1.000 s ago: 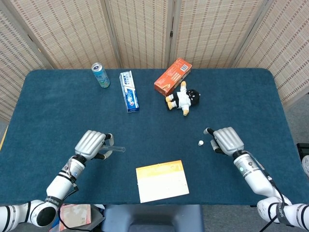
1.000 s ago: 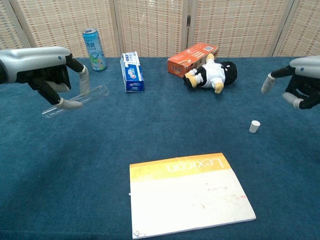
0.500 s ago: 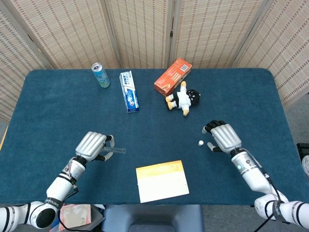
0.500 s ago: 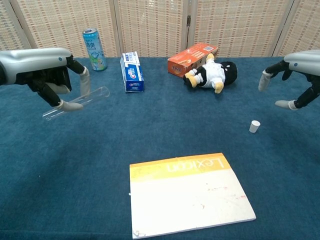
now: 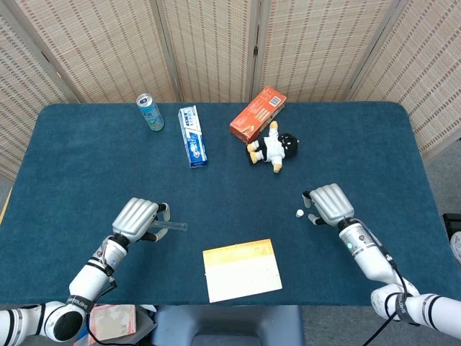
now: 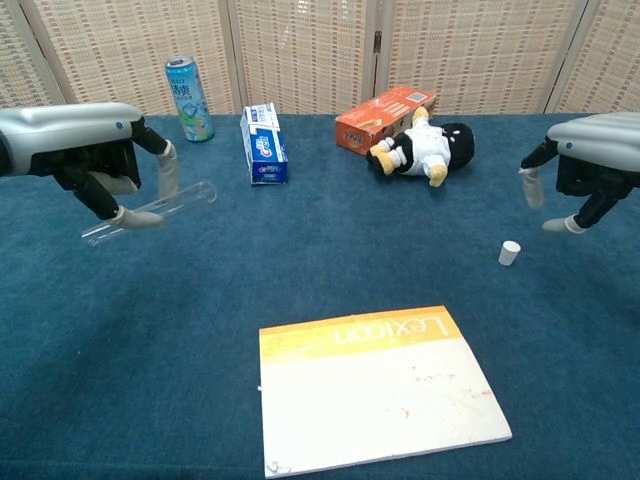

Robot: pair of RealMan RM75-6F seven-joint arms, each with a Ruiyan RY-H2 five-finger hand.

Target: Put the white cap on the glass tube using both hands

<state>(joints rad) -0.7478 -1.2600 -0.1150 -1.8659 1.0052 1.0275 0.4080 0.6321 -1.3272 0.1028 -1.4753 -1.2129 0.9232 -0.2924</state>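
My left hand (image 5: 136,219) (image 6: 88,150) holds the clear glass tube (image 6: 150,212) (image 5: 171,225) above the cloth, pinched between thumb and a finger. The tube lies nearly level, its open end pointing toward the table's middle. The small white cap (image 5: 299,213) (image 6: 510,252) stands upright on the blue tablecloth. My right hand (image 5: 330,203) (image 6: 583,158) hovers just right of the cap and a little above it, fingers apart and pointing left, holding nothing. A small gap separates its fingertips from the cap.
A white and orange notebook (image 5: 242,269) (image 6: 378,384) lies at the front middle. Along the back stand a drink can (image 5: 150,112), a toothpaste box (image 5: 192,135), an orange box (image 5: 257,113) and a plush toy (image 5: 273,147). Folding screens close off the rear.
My right hand has moved left and lowered toward the cap, its fingers closing partway. The left hand has kept the tube, dipping very slightly.
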